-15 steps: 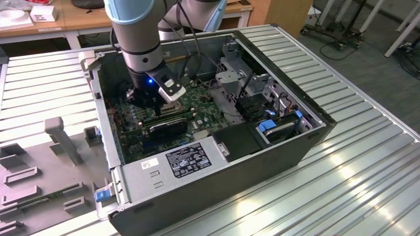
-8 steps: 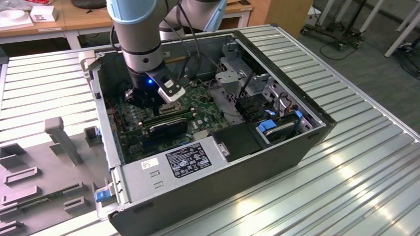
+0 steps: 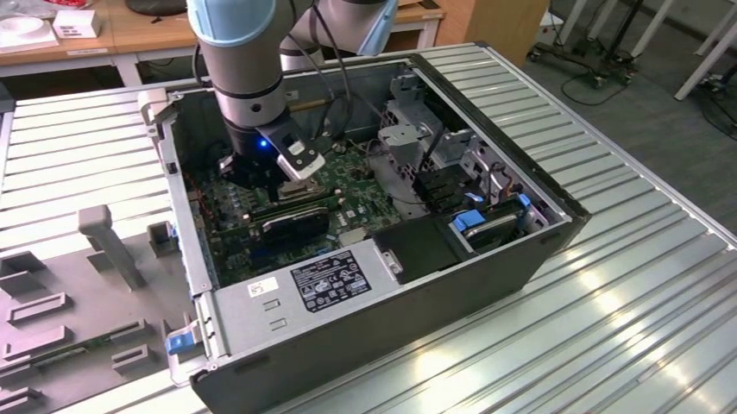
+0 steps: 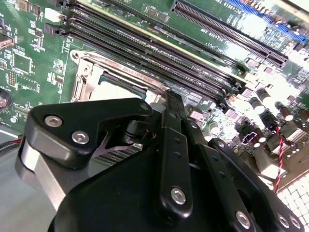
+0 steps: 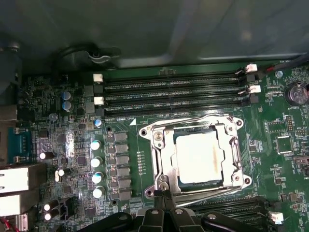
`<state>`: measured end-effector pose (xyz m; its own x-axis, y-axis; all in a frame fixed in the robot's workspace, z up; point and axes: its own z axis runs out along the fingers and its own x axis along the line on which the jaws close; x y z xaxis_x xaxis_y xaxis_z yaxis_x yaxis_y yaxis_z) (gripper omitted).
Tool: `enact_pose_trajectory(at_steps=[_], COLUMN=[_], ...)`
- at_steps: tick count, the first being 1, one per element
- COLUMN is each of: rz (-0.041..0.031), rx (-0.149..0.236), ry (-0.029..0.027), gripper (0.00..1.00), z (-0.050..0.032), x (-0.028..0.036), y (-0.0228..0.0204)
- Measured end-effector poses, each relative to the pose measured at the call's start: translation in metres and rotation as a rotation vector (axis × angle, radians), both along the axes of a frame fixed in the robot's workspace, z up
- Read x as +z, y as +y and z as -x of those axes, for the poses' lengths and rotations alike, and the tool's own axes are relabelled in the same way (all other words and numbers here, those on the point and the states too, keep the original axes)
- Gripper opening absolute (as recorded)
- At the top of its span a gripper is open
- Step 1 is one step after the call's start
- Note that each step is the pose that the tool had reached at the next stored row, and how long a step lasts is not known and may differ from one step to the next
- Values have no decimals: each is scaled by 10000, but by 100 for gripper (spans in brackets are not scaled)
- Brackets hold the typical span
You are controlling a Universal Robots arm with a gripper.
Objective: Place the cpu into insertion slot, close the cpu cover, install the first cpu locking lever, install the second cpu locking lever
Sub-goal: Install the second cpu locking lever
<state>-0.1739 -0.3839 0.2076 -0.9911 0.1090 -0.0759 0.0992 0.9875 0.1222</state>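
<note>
The cpu [image 5: 199, 157] sits flat in the slot [image 5: 231, 159] on the green board [image 5: 125, 159], its pale metal top showing through the cut-out of the cover [image 5: 161, 152], which lies closed over it. I judge the chip light, stiff and fragile, best held by its edges alone; the cover is thin sheet steel, rigid but springy, and the wire levers [image 5: 193, 121] along the frame look slim and slippery, to be taken at their bent ends. My gripper [image 5: 164, 198] hovers just beside the near edge of the socket, fingers drawn together to a narrow tip with nothing between them; in the exterior view the gripper [image 3: 259, 172] hangs inside the open case [image 3: 507, 259]. White print runs along the memory slots [image 5: 174, 89], too small to read, and I cannot read the case sticker [image 3: 334, 280] either.
</note>
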Motion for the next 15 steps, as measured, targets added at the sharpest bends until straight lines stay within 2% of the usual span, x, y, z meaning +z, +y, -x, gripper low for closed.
enact_pose_trajectory(at_steps=[10, 15], rz=[-1, -21], rx=[1, -18], ry=[1, 0], gripper=[11, 11], z=[33, 34], x=[-25, -26], y=[-4, -59])
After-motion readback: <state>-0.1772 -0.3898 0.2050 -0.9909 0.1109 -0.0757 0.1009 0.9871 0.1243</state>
